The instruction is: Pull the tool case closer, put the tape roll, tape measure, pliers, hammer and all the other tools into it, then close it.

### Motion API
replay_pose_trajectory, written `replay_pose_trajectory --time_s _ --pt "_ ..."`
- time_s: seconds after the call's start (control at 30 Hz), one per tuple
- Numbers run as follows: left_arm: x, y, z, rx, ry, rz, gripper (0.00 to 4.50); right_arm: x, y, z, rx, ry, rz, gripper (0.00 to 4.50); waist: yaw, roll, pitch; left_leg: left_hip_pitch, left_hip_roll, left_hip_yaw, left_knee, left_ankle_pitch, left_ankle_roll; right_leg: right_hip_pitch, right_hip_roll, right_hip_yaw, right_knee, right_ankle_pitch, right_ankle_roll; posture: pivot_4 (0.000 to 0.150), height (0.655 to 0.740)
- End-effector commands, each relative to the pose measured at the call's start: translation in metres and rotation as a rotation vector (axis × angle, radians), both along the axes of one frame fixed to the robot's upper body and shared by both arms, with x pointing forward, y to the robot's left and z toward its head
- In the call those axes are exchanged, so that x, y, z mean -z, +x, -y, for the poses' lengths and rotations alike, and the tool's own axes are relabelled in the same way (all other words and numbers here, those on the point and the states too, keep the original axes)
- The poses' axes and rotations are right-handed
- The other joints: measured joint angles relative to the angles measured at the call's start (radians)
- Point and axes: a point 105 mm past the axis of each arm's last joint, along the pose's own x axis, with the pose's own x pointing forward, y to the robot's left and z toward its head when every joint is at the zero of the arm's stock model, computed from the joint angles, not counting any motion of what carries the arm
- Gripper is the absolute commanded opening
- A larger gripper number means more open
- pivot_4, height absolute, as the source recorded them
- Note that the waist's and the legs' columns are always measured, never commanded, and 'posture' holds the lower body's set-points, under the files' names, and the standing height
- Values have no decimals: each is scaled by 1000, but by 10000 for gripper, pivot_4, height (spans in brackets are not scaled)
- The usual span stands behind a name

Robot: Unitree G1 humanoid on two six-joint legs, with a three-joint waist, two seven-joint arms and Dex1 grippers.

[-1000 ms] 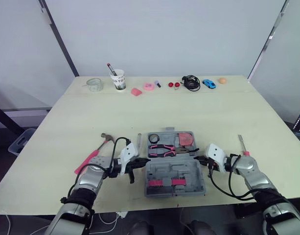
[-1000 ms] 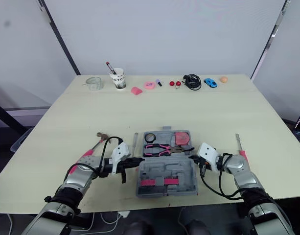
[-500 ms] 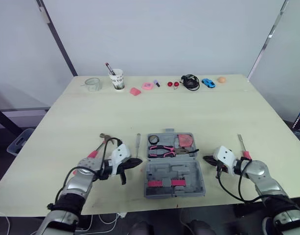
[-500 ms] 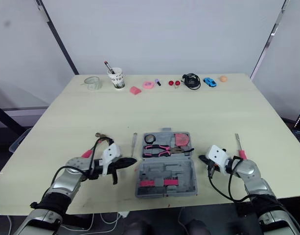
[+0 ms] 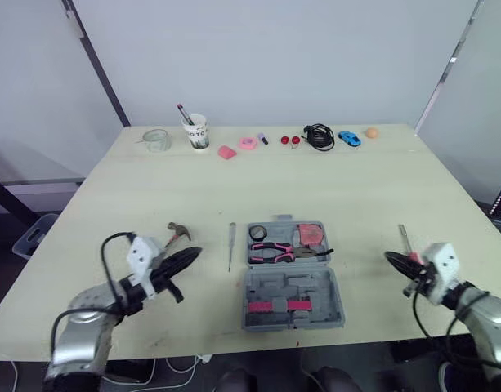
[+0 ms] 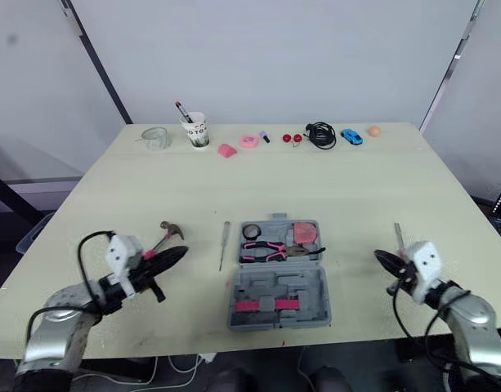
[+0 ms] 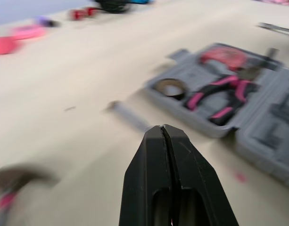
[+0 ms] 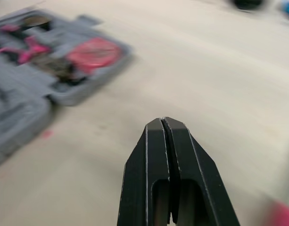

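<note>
The grey tool case [image 5: 291,304] lies open near the table's front edge. Its tray holds the pink-handled pliers [image 5: 276,250], the tape roll [image 5: 258,233] and the red tape measure [image 5: 313,234]. A screwdriver [image 5: 231,245] lies just left of the case. The hammer [image 5: 177,231], with its pink handle, lies further left. A second screwdriver [image 5: 403,238] lies to the right of the case. My left gripper [image 5: 193,254] is shut and empty, just in front of the hammer's handle. My right gripper [image 5: 390,259] is shut and empty, beside the right screwdriver.
Along the far edge stand a glass jar [image 5: 157,140], a paper cup with a pen [image 5: 199,132], pink bits [image 5: 248,143], a black cable [image 5: 319,137], a blue toy car [image 5: 349,139] and an orange ball [image 5: 370,132].
Both grippers have drawn away from the case's sides, the left going left toward the hammer, the right going right toward the far screwdriver. The case has stayed put.
</note>
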Motion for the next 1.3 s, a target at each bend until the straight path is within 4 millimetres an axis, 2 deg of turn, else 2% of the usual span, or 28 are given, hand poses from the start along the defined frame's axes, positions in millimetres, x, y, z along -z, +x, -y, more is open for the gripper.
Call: replay_pose_trajectory --time_s 0.03,0.07,0.1,0.17,0.2,0.27,0.3,0.33,0.37,0.57,0.73,0.8,0.87,1.0,1.17,1.3 --pt "-13 -13 -23 -121 -19 49 5650 -16 -9 23 83 5 43 13617 0 0 0 0 0 0 0 0 0 0 0 0 0 0 0 1500 7400" --pt "-10 -19 -33 -176 -28 41 8017 -16 -14 32 122 17 40 16965 0 0 0 0 0 0 0 0 0 0 0 0 0 0 0 1500 7400" --pt "-7 -25 -43 -226 -27 31 13169 -16 -19 40 160 31 38 22966 0 0 0 0 0 0 0 0 0 0 0 0 0 0 0 1500 7400" --pt "-2 -35 -60 -311 -19 24 20091 -14 -28 54 221 41 31 30149 1 0 0 0 0 0 0 0 0 0 0 0 0 0 0 1500 7400" --pt "-1 -39 -67 -352 -23 23 26885 -12 -32 60 242 40 26 36876 1 0 0 0 0 0 0 0 0 0 0 0 0 0 0 1500 7400" --pt "3 -49 -86 -442 -28 11 32909 -10 -43 74 303 50 18 43062 2 0 0 0 0 0 0 0 0 0 0 0 -1 0 0 1500 7400" --pt "5 -52 -92 -466 -30 8 37486 -9 -46 78 322 54 16 44735 2 0 0 0 0 0 0 0 0 0 0 0 -1 0 0 1500 7400" --pt "6 -55 -96 -484 -34 2 43020 -8 -50 82 336 55 12 45000 2 0 0 0 0 0 0 0 0 0 0 0 -1 0 0 1500 7400" --pt "9 -59 -99 -500 -33 -7 44608 -7 -53 85 349 53 6 45000 2 0 0 0 0 0 0 0 0 0 0 0 -1 0 0 1500 7400" --pt "33 -90 -108 -554 -10 -84 44608 15 -94 110 448 35 -79 45000 1 -1 0 0 0 0 -2 0 0 -1 -2 0 -4 0 0 1500 7400" --pt "33 -88 -103 -538 -14 -80 44608 17 -97 111 446 27 -81 45000 1 -1 0 1 0 0 -2 -1 0 -1 -8 -1 -4 0 0 1500 7400" --pt "31 -82 -95 -497 -5 -73 44608 16 -95 109 420 17 -82 45000 1 -1 0 1 0 0 -2 -1 -1 -1 -10 -3 -4 0 0 1500 7400" --pt "25 -70 -84 -448 2 -51 44608 11 -89 95 329 60 -90 45000 1 0 0 1 0 1 -2 -1 0 -1 -11 -3 -4 0 0 1500 7400" --pt "7 -51 -71 -499 -51 5 44608 -8 -72 66 165 46 -44 45000 2 0 0 0 0 0 -2 -1 0 -1 -11 -4 -4 0 -1 1500 7400" --pt "8 -39 -46 -509 -49 -11 44608 -23 -59 33 -10 34 0 45000 1 -1 0 0 0 1 -3 -1 0 -1 -8 -4 -4 0 -1 1500 7400" --pt "1 -17 -15 -522 -85 -7 44608 -33 -46 5 -153 16 19 45000 5 -2 1 0 -1 1 -2 0 0 0 -6 -4 -4 0 0 1500 7400"
